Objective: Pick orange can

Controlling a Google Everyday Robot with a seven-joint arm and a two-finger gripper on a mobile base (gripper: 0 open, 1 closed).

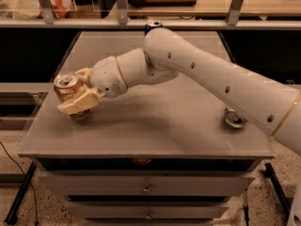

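Though unreadably labelled, the orange can (65,83) (silver top up) sits clamped in the tool (71,90) near the table (164,124)'s left edge.

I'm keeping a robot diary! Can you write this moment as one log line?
step: grasp | gripper: left side of table, shut on orange can | blue can: far edge, behind arm

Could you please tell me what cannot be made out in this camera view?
- The orange can: lower body hidden by the gripper, shut on it at the left edge of the table; base contact unclear.
- The blue can: only its top shows behind the arm.
- The right-hand can: only its silver top shows; colour hidden.
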